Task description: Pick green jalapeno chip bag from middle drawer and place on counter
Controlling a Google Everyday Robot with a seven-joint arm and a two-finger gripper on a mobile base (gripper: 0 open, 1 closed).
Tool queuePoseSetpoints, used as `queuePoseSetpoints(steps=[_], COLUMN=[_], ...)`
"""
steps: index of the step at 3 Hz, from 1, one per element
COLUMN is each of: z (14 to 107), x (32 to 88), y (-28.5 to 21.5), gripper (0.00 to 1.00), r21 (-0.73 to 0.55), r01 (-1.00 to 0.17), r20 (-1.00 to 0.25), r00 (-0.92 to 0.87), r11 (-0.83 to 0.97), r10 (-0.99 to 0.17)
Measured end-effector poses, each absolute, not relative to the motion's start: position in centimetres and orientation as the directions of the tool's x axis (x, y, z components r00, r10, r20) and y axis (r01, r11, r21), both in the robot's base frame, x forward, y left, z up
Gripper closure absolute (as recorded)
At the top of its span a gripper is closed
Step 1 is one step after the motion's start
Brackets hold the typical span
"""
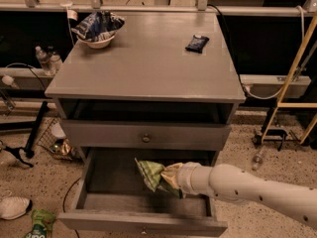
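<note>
The middle drawer (99, 202) is pulled open at the bottom of the grey cabinet. My gripper (171, 178) reaches into it from the right on a white arm and is shut on the green jalapeno chip bag (148, 172). The crinkly bag hangs from the fingers, lifted a little above the drawer floor. The counter (143, 63) is the flat grey top above, well clear of the gripper.
On the counter, a white bowl with a blue bag (98, 29) stands at the back left and a small dark-blue packet (197, 42) lies at the back right. A closed drawer front with a round knob (145, 138) overhangs the open drawer. Bottles stand on a ledge, and a shoe and a green bag lie on the floor at left.
</note>
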State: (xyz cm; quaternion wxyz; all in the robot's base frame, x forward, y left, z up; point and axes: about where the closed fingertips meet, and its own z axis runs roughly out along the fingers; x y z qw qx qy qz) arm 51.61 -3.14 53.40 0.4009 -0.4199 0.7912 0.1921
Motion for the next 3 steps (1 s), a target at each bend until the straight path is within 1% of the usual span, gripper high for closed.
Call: queuePoseSetpoints(steps=[1, 2, 3], z=[56.9, 59.5, 62.8], x=[51.0, 49.6, 49.0], y=[-4.5, -6.4, -7.2], gripper=[1.0, 1.0, 1.0], r21=[-0.122, -0.197, -0.283], r01=[-0.8, -0.757, -0.74], r20=[-0.776, -0.732, -0.707], r00=[-0.293, -0.31, -0.27], r11=[0.587, 0.623, 0.611], r10=[-0.559, -0.607, -0.654])
